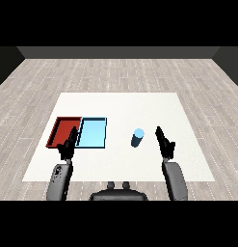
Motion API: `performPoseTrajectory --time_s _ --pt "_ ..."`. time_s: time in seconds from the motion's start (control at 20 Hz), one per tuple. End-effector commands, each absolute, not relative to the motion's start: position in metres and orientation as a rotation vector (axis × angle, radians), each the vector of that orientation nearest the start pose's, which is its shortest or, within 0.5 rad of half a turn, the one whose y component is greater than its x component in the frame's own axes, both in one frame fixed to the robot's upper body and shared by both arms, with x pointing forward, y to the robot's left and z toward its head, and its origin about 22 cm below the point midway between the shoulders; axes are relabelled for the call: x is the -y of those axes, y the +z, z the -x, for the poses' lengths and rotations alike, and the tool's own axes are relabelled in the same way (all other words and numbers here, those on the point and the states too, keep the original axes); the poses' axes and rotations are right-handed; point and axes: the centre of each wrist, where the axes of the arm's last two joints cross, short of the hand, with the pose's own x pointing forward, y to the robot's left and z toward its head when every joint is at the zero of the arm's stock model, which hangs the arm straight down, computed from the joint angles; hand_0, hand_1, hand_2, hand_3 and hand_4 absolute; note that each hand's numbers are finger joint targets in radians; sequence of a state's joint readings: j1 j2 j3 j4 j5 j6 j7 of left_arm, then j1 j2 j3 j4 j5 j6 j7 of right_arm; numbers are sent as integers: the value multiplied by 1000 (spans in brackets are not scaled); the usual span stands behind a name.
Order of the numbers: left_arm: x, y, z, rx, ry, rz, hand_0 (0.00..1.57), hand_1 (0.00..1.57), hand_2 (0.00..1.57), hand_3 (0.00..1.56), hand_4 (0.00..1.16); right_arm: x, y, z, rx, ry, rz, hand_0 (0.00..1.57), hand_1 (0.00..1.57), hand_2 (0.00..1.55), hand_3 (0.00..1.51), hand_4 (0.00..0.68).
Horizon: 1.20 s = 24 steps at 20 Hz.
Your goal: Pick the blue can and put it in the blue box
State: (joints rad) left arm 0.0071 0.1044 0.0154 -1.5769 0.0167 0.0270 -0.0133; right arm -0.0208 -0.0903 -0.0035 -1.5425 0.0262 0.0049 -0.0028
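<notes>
Right black hand (165,143) hovers over the white table (120,108), fingers straight and extended forward, nothing held; it sits just right of the short blue cylindrical can (137,138), near it but apart. Can stands upright on bare tabletop, pale blue top, darker side, well right of both trays. Left black hand (68,146) also has fingers straight and relaxed, empty, reaching up over the near edge of the flat red rectangular tray (61,126). Shallow light blue rectangular tray (93,133) lies directly right of the red one, sides touching, with nothing in it. Grey forearms enter from the lower corners.
</notes>
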Motion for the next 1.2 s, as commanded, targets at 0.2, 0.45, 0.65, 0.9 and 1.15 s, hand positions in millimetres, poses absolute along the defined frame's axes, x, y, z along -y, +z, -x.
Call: performPoseTrajectory --time_s 0.2,0.45,0.65,0.9,1.15 --pt "-249 -5 -235 1549 -26 -70 0 0 0 0 0 213 -11 -254 1476 74 83 0 0 0 0 0" --pt "-250 3 -231 1906 30 -13 0 0 0 0 0 200 10 -251 1825 75 -166 0 0 0 0 0" --pt "-248 -9 -240 1896 -5 -11 0 0 0 0 0 227 -8 -266 1830 63 -174 0 0 0 0 0" --pt "-257 0 -243 1907 29 -44 0 0 0 0 0 191 -10 -265 1832 81 -192 0 0 0 0 0" --pt "-255 3 -239 1910 36 -39 0 0 0 0 0 200 -18 -257 1841 51 -180 0 0 0 0 0"
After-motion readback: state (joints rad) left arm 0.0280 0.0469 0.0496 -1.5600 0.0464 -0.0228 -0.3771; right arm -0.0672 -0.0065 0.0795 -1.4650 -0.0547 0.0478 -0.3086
